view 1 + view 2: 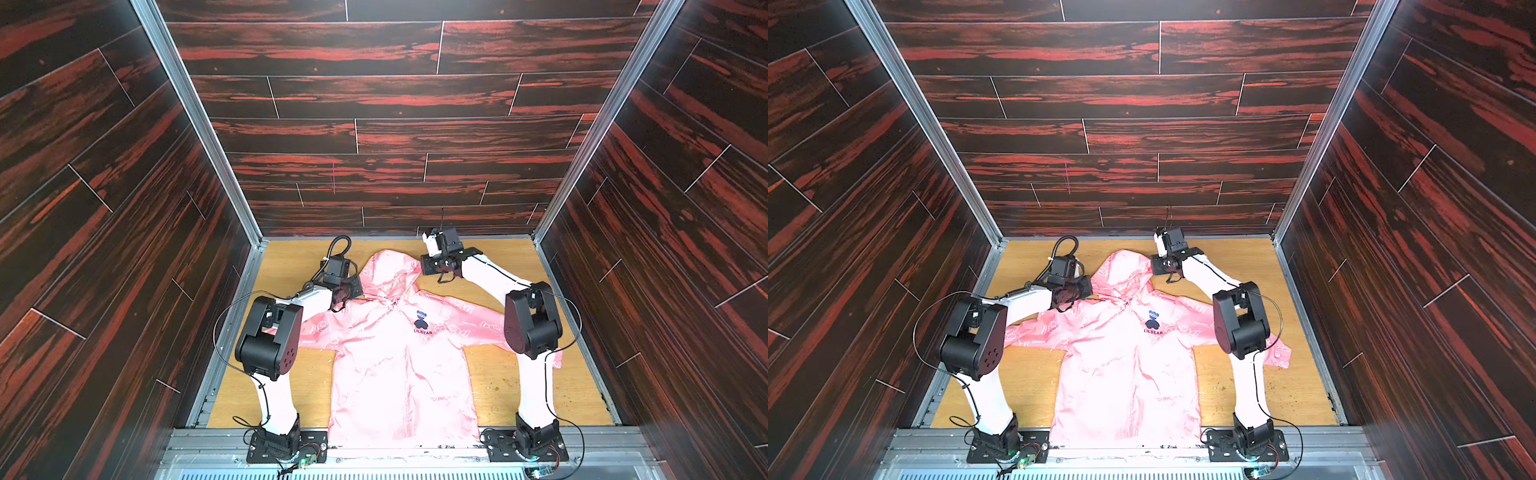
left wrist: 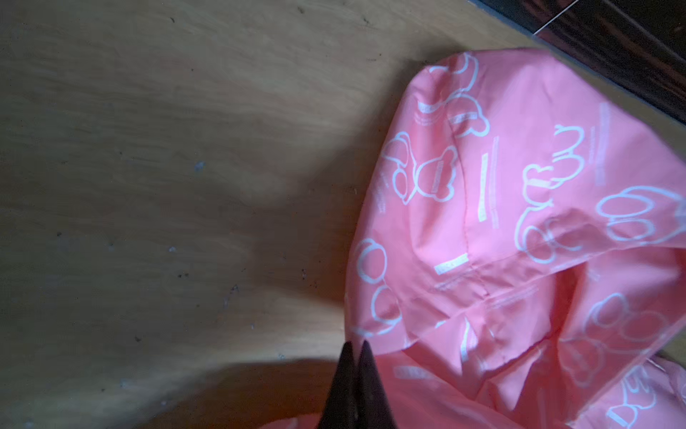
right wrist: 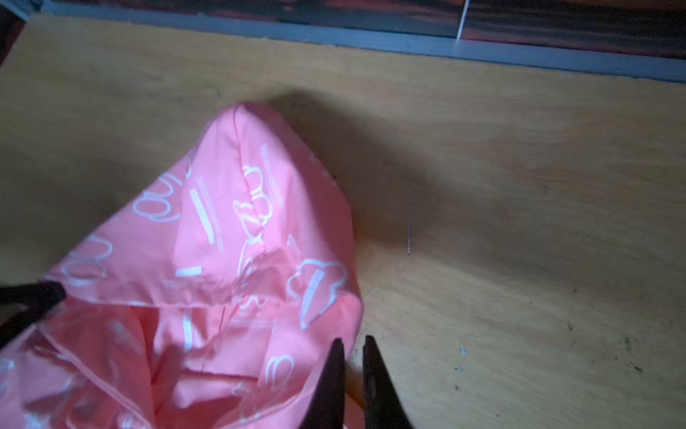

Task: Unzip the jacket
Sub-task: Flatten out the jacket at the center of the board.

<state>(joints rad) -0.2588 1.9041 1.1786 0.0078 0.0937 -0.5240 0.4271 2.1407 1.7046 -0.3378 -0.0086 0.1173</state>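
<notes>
One table [image 1: 498, 386] carries one jacket [image 1: 399, 374]. The jacket is pink and shiny and lies flat with its front up. My two arms flank it: the left arm [image 1: 270, 332] stands over one sleeve and the right arm [image 1: 532, 320] over the other. Both top views therefore hide part of each sleeve behind my elbows.

The jacket has one hood [image 1: 388, 270], spread out at its top end. One dark bear logo [image 1: 422, 322] sits on the chest. Only the top views show the logo. My wrist views take in mainly the hood and the bare wood beside it, with most of the rest of the jacket cut off. The zipper down the front is hard to make out, and I cannot find its pull.

My left gripper [image 2: 355, 347] sits at the hood's edge on my left with its jaws pressed together. I cannot tell whether cloth is caught between them. My right gripper [image 3: 352, 343] sits at the hood's opposite edge, its jaws a narrow slit apart with wood showing between the tips.
</notes>
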